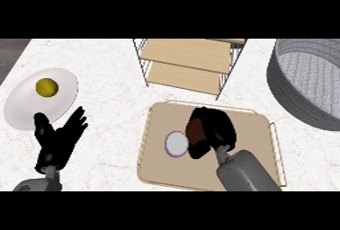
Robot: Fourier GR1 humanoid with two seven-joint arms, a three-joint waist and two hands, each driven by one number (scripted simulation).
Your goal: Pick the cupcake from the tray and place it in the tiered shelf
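The cupcake (195, 129) shows as a brown body with a white, purple-rimmed round face (176, 143) to its left. It is on the beige tray (256, 123) in the middle of the head view. My right hand (216, 126) covers the cupcake from the right, fingers curled over the brown part and thumb below it, hiding much of it. The tiered shelf (189, 63), wire-framed with wooden boards, stands beyond the tray at the top centre. Fingers up and open, my left hand (58, 139) rests at the lower left, away from the tray.
A white plate (26, 105) with a small yellow-green round thing (46, 86) lies at the left, just above my left hand. A big grey round basin (309, 81) fills the right edge, close to the tray's far right corner.
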